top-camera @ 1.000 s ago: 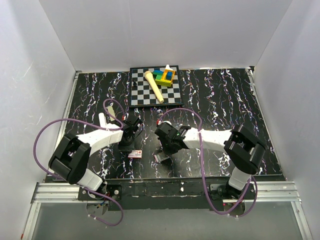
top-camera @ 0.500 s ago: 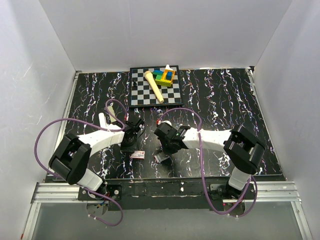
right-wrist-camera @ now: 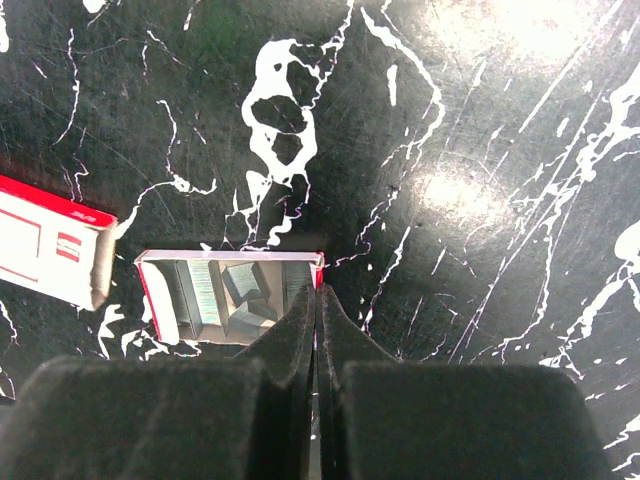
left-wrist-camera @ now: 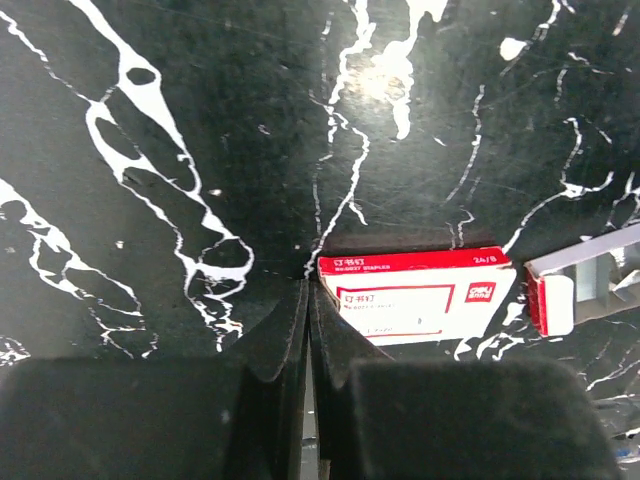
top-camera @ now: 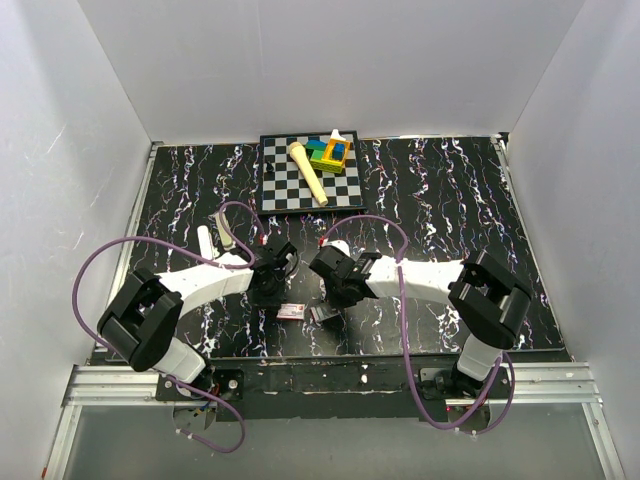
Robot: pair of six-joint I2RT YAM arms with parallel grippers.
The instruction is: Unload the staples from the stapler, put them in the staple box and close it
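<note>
Entry: staples [right-wrist-camera: 205,290], short silvery ribbed strips, lying inside an open red-rimmed cardboard tray [right-wrist-camera: 230,257], midway along the near edge of the black marbled tabletop [top-camera: 430,200]. Your left end effector [left-wrist-camera: 308,292] and right end effector [right-wrist-camera: 316,296]: both pressed together, empty.

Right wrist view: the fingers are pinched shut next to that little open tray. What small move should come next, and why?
Probably open the right gripper a little. It is shut with nothing held, its tip right at the end of the red-edged tray with the silvery inside, so as it stands it cannot grasp anything.
</note>
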